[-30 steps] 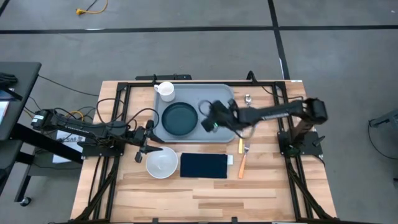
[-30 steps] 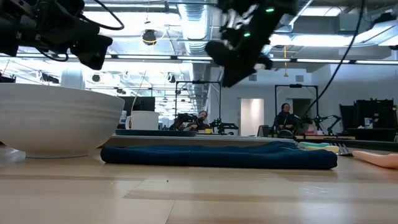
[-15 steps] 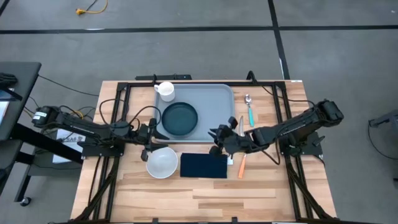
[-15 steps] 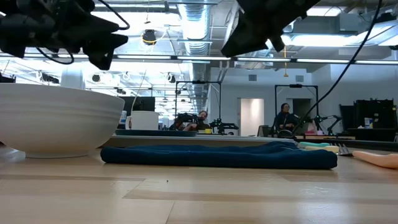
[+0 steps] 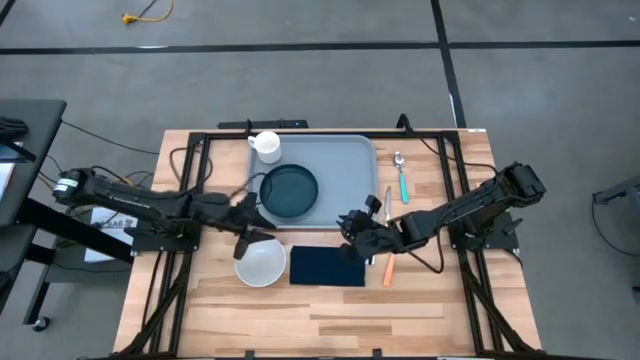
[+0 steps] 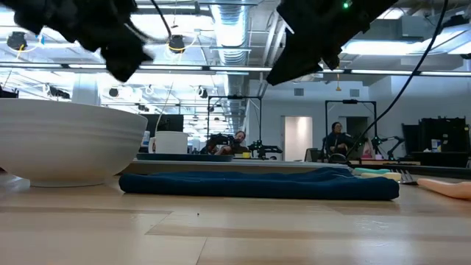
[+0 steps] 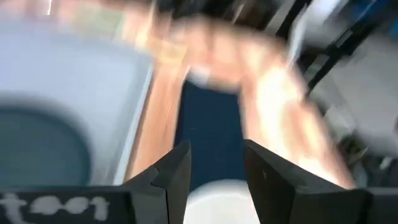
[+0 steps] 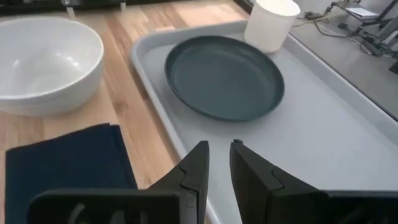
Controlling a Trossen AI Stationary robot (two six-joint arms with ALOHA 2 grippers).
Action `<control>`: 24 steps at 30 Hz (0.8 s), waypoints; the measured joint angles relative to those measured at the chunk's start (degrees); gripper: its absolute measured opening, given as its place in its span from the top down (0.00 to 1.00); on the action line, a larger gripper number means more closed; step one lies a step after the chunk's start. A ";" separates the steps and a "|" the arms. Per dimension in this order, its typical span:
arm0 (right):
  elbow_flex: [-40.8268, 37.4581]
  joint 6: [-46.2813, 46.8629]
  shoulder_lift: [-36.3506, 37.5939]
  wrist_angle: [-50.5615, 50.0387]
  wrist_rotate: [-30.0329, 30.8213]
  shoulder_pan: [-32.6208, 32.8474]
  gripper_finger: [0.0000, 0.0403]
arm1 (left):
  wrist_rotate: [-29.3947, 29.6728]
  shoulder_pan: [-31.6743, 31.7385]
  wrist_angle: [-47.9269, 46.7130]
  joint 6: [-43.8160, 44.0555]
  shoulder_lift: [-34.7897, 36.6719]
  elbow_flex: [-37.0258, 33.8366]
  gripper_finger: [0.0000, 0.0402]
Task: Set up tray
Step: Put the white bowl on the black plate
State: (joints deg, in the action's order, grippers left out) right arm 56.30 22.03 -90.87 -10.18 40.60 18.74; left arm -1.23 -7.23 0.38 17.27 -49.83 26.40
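Note:
The light grey-blue tray (image 5: 345, 165) lies on the far middle of the table and carries a dark plate (image 5: 290, 192) and a white cup (image 5: 266, 145). A white bowl (image 5: 260, 262) and a navy napkin (image 5: 325, 267) rest on the wood near the tray's near edge. My left gripper (image 5: 258, 228) hovers open above the bowl's far rim (image 7: 217, 196). My right gripper (image 5: 348, 220) hangs over the tray's near rim (image 8: 155, 99) beside the napkin (image 8: 68, 162), with a small gap between its fingers. In the low view both arms (image 6: 110, 44) (image 6: 316, 37) are high above the table.
A teal-handled spoon (image 5: 400, 175) lies right of the tray, and orange-handled cutlery (image 5: 388, 265) lies right of the napkin. Black frame rails run along both sides of the table. Bare wood spreads along the near edge. People sit in the room behind (image 6: 335, 140).
My right gripper has drawn back from above the tray's middle toward the near edge and now hangs over the tray's near rim by the napkin. My left gripper has moved toward the table's right, over the bowl's far rim, still in motion. No object has moved.

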 joint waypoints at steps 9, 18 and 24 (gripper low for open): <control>0.08 0.43 -0.44 -1.20 0.07 0.04 0.85 | -12.04 -5.68 -24.35 2.46 -3.46 10.38 0.67; 0.08 0.41 -0.44 -1.83 0.12 0.02 0.85 | -8.06 -16.19 -30.18 -5.03 -4.76 10.44 0.67; 0.08 0.41 -0.44 -1.78 0.15 0.03 0.85 | -0.61 -20.90 -34.16 -8.57 -7.42 10.44 0.67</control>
State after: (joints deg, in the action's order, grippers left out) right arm 56.38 22.44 -91.31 -11.96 40.75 18.77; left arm -1.84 -28.13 -33.78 8.71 -57.25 36.84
